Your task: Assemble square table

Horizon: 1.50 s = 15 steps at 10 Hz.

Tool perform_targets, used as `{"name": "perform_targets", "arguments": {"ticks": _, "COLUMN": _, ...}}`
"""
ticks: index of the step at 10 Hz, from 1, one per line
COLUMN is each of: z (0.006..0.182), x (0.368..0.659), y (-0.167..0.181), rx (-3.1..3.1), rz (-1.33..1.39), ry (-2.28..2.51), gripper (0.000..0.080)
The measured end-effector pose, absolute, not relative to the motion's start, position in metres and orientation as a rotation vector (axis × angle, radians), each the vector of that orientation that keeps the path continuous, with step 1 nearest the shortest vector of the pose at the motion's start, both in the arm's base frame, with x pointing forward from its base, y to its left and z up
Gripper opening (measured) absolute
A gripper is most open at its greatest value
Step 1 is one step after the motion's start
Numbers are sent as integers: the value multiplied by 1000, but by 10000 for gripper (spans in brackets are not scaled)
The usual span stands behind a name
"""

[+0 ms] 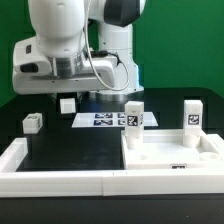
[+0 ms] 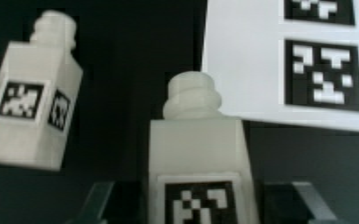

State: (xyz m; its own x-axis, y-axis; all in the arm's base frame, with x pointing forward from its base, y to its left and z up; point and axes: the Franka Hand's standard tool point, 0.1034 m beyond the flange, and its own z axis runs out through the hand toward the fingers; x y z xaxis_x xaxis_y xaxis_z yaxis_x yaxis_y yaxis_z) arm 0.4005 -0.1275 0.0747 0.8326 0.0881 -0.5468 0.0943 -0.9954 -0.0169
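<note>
Square table leg (image 2: 201, 150), base out of frame, inside parted, dim end effector (image 2: 202, 192)

White legs (image 2: 194, 145), black-and-white tags (image 2: 201, 203)

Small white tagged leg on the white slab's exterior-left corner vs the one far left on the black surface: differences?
The slab leg stands upright; the far-left leg lies flat. The slab leg rests on the large white square slab; the far-left leg on the black table surface. The slab leg's tag faces the camera; the far-left leg's faces up. Both are small white tagged plastic pieces.
</note>
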Motion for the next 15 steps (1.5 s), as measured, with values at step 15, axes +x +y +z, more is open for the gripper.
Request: {"name": "perform_targets", "arguments": {"ticks": 15, "z": 141, "x": 518, "y": -112, "rx": 3015, "rz": 485, "ry": 81, "gripper": 288}}
